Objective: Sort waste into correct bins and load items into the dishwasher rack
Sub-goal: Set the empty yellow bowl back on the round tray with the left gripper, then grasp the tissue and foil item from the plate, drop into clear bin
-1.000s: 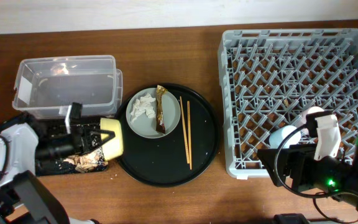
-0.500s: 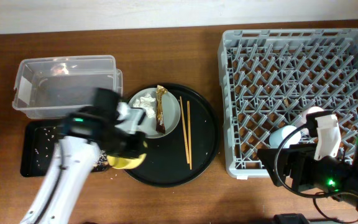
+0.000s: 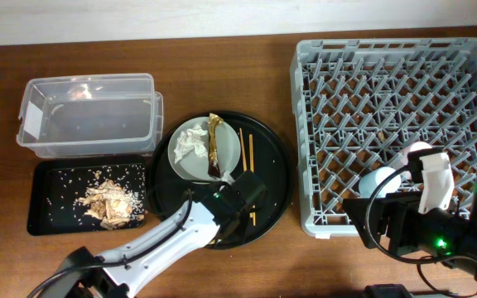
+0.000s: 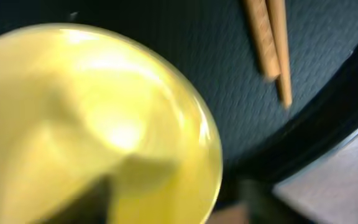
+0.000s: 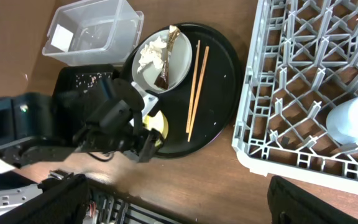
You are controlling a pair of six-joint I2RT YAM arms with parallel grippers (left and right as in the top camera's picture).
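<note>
Left tool sits over the near side of the round black tray, mid-counter. It is letting go of the rim of the yellow bowl, which is glossy and smooth, with one dark finger inside it. Tray surface is finely pebbled. Two slim wooden chopsticks lie just beside the bowl. Right tool is by the counter's right front corner, fingers spread wide, gripping nothing, beside the grey lattice rack.
</note>
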